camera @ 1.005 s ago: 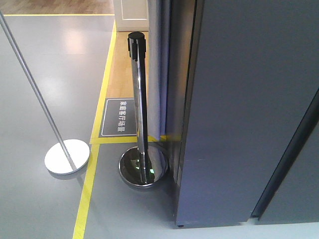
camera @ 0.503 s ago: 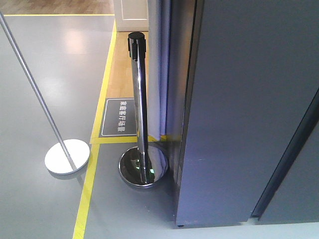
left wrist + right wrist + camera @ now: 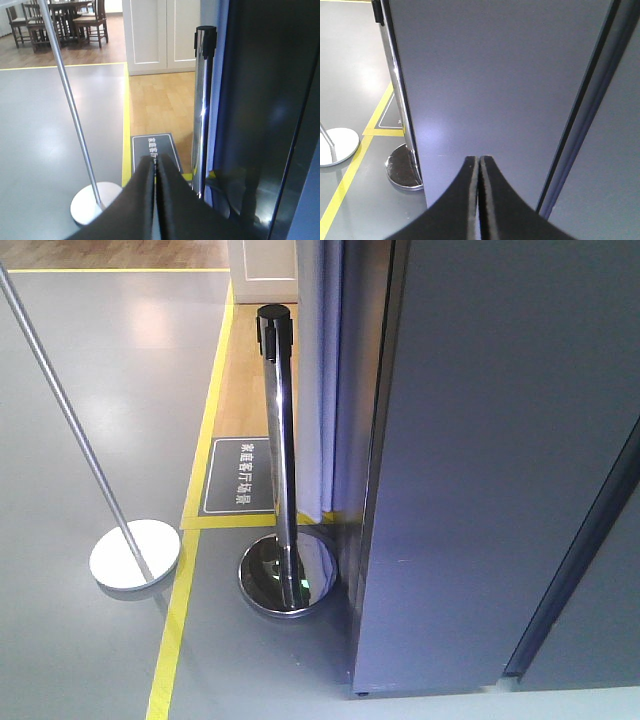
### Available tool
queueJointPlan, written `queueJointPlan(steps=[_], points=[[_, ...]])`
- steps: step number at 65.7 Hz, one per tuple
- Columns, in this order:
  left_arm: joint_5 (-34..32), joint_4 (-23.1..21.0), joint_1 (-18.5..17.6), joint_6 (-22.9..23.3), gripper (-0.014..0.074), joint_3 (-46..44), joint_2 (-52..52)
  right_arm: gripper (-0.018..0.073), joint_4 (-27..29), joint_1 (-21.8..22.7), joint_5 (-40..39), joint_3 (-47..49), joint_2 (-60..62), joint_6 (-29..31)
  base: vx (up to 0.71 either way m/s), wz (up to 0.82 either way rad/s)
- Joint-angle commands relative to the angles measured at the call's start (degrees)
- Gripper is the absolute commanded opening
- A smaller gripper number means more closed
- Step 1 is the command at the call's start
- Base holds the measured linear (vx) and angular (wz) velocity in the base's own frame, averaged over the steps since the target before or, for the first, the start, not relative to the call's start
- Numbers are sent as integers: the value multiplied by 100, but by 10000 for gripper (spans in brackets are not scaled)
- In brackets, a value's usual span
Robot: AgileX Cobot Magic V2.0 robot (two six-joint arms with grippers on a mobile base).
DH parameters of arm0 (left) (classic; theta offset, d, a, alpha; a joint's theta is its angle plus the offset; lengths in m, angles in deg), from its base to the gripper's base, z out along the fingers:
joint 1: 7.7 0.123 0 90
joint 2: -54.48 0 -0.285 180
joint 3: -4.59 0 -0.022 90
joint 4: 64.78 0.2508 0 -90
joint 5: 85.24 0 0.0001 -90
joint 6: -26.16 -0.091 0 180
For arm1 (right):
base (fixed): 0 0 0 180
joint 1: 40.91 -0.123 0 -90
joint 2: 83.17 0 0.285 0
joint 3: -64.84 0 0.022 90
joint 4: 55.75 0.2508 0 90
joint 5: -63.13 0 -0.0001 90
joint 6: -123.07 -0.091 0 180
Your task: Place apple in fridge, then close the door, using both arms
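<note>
Nothing has shifted since the earlier frame. The flat dark grey fridge door [image 3: 500, 460] stands beside the chrome barrier post [image 3: 282, 460]. Left gripper [image 3: 155, 167] and right gripper [image 3: 478, 165] are pinched together, empty. The apple is unseen. Advice: press the door squarely, avoiding the post.

Glossy grey floor [image 3: 90, 390] with yellow line [image 3: 180, 620], chrome stanchion post [image 3: 280, 450], white-based pole [image 3: 134, 553], floor sign [image 3: 240, 475], wood flooring [image 3: 160, 105], white cabinet [image 3: 160, 32], dining chairs [image 3: 90, 20].
</note>
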Motion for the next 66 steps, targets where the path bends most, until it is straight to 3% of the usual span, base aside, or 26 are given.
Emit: queueJointPlan(steps=[1, 18, 66], points=[[-182, -40, 7, 8, -6, 128, 127, -8, 38, 13, -384, 153, -36, 16, 0, 0], [-86, 689, 7, 978, -6, 128, 132, -8, 38, 13, -384, 153, -36, 16, 0, 0], [-92, 597, 7, 927, -6, 116, 121, -8, 38, 13, -378, 153, -36, 16, 0, 0]])
